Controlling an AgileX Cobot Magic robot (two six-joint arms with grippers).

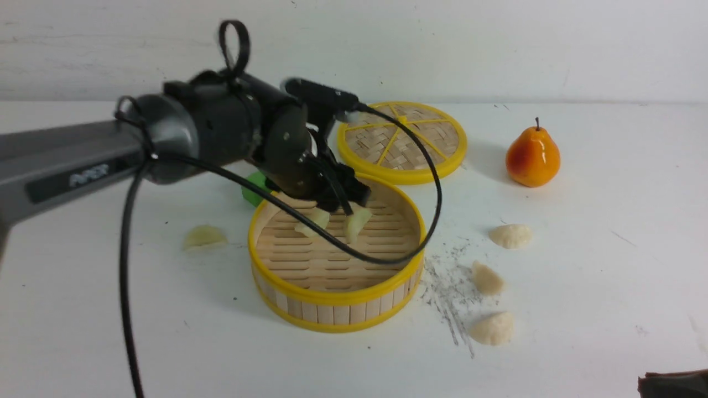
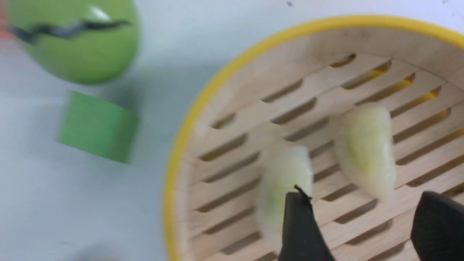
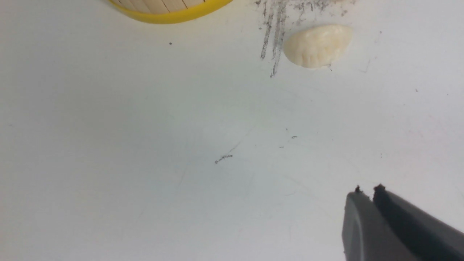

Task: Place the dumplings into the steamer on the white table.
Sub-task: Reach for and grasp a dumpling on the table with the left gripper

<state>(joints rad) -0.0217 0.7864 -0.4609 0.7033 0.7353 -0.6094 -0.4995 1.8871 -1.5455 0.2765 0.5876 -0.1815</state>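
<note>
**Front view.** The left gripper (image 1: 337, 202) hangs over the steamer (image 1: 332, 298), its arm reaching in from the left with the wrist pitched down. Two dumplings (image 1: 312, 220) lie inside and four lie out on the white table (image 1: 166, 331).

**Left wrist view.** The jaws stand wide and empty above both dumplings on the slats. The step in hand is judged to be moving away. The next move calls for going on towards the lone dumpling (image 1: 204, 236).

**Right wrist view.** The right gripper (image 3: 368, 190) is raised well over the table, jaws pressed together and empty.
</note>
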